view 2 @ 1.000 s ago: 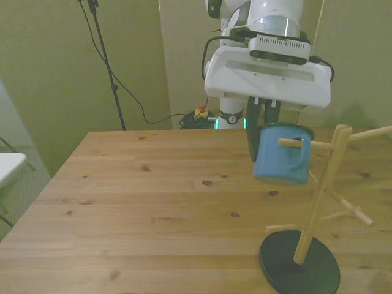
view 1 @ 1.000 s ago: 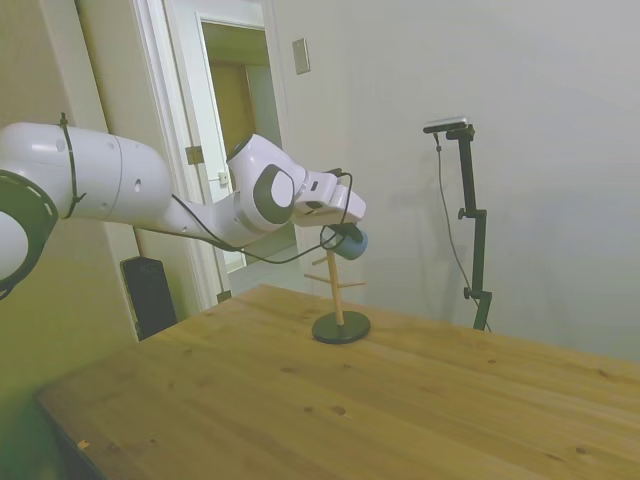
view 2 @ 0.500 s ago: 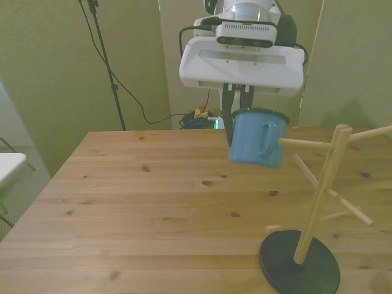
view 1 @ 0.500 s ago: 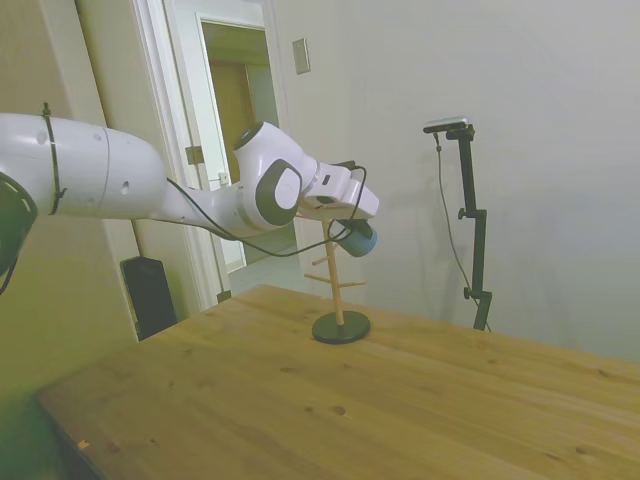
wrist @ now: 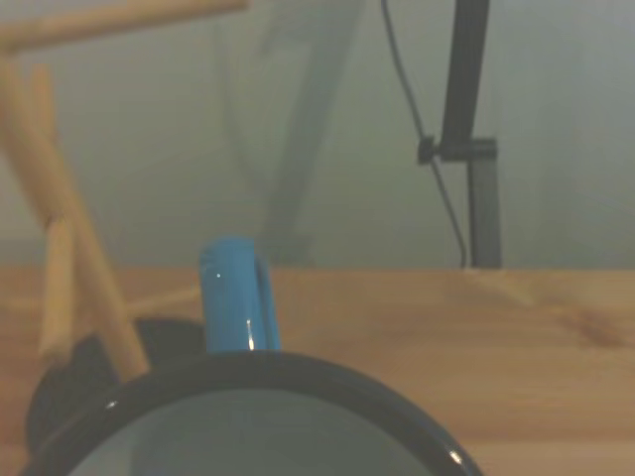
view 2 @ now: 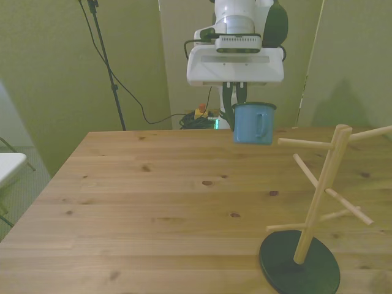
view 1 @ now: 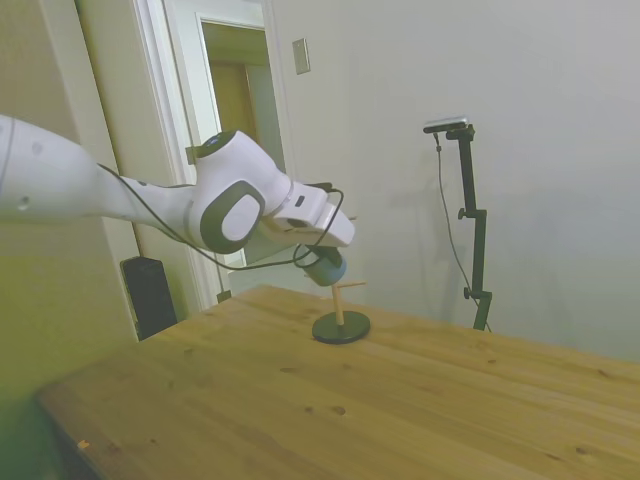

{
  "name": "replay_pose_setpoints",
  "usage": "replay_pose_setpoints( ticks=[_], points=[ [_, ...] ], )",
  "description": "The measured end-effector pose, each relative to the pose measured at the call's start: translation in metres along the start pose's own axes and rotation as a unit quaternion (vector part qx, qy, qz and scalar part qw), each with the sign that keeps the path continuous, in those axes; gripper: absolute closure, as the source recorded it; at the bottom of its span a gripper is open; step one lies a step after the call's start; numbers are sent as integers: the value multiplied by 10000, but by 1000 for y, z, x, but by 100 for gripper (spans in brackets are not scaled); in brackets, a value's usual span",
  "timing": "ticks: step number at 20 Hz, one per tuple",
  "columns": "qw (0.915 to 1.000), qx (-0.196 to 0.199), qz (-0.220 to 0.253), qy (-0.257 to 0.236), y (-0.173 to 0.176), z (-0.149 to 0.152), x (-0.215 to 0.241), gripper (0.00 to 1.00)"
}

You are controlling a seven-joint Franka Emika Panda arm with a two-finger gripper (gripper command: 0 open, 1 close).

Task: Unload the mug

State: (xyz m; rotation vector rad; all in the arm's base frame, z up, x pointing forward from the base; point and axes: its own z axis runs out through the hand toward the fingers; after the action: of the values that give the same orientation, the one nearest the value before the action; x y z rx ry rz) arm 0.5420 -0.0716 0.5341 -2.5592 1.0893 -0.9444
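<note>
Nearest in the front view, the wooden mug tree with a round black base (view 2: 299,266) is standing on the wooden worktop (view 2: 153,208) toward the front view's right, and its pegs are now carrying nothing. A second ago the small light-blue enamel-style mug with a dark rim (view 2: 253,122) was hanging on the upper peg that points toward the front view's left; half a second ago its loop handle was just at that peg's tip. Now the mug is hanging in the air well clear of the peg, farther back over the worktop's far edge and a little to the front view's left of the tree, tilted with its bottom toward the camera, handle facing the camera.

The robot's hand (view 2: 236,99) is pinching the mug by the rim on the side toward the front view's left, its dark fingers reaching down from the white wrist block. In the side view the mug (view 1: 324,267) is sitting lower than before, in front of the tree (view 1: 340,318) and hiding part of its stem, and the arm has been drawing back. The wrist view is showing the mug's dark rim and blue handle (wrist: 238,307) close up, with the tree (wrist: 60,248) beyond it.
</note>
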Motion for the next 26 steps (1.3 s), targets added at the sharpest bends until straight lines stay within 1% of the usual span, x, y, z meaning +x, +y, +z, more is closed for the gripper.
replay_pose_setpoints(
  ticks=[4, 8, 10, 15, 20, 23, 26],
  points=[
    [9963, -509, -361, -593, 15, 7, -47, 100],
    [9922, -812, -571, -759, 28, 19, -64, 100],
    [9904, -921, -598, -836, 37, 27, -70, 100],
    [9857, -1185, -594, -1043, 58, 65, -76, 100],
    [9794, -1445, -526, -1308, 69, 101, -68, 100],
    [9722, -1647, -548, -1573, 76, 112, -69, 100],
    [9691, -1739, -528, -1669, 78, 115, -67, 100]
  ],
)
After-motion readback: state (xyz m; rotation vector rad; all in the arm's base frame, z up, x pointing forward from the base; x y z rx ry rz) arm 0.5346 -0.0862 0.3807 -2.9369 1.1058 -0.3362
